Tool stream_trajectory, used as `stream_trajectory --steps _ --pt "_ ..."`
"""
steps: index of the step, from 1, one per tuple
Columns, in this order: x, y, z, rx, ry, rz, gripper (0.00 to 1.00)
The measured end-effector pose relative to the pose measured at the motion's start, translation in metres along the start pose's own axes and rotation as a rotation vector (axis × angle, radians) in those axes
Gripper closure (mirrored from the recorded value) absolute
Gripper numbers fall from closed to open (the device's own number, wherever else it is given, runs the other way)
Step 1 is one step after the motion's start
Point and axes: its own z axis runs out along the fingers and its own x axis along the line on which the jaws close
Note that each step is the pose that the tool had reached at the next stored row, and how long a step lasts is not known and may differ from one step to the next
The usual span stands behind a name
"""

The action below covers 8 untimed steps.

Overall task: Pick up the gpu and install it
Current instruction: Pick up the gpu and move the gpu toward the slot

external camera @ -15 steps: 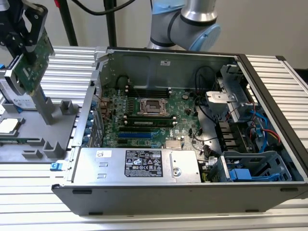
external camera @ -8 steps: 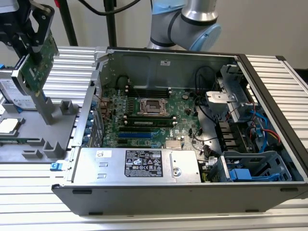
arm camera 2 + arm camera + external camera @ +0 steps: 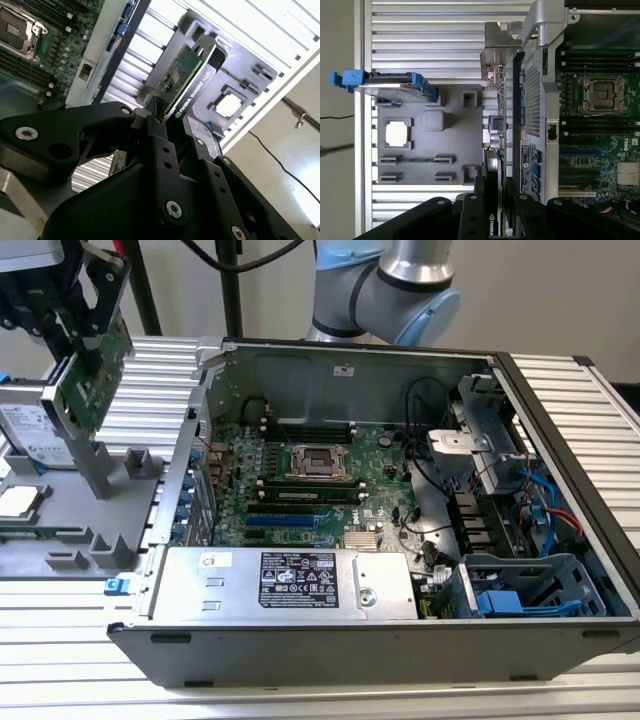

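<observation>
So, jaws: clamped on the gpu (image 3: 176,75), one black finger (image 3: 161,150) against each face; the card's held end is visible between them in the wrist views.
Gripper (image 3: 88,335): at the top of the exterior view's left, upper body cut off by the frame edge.
Gpu pose: lifted and tilted, green face showing in the exterior view, metal bracket on the end away from the jaws. In the first wrist view it is edge-on, so only a thin strip and the bracket show.
Gpu position: over the grey tray (image 3: 425,145), outside the case (image 3: 300,650), on the tray side of the case wall.
Contact: its lower end hangs to the case side of an upright post of the tray; touching or apart, can't tell.
Tray: holds a hard drive (image 3: 30,440) with blue rails and a square chip (image 3: 396,134) in a pocket; both are partly cropped in the exterior view.
Case: lying open on the slatted table (image 3: 600,680), just beside the tray.
Motherboard (image 3: 385,455): flat on the case floor; its near edge and part of the card slots are hidden behind the power supply (image 3: 290,580).
Cables and drive cage: on the exterior view's right, tangled, detail hard to read.
Arm (image 3: 385,285): elbow joint behind the case, cut off at the top.
</observation>
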Motion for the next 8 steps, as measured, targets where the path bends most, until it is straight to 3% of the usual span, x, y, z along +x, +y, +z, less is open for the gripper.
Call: stream_trajectory --steps 8 --pt "-0.0124 0.0002 0.0002 0.0000 0.0000 0.000 1.00"
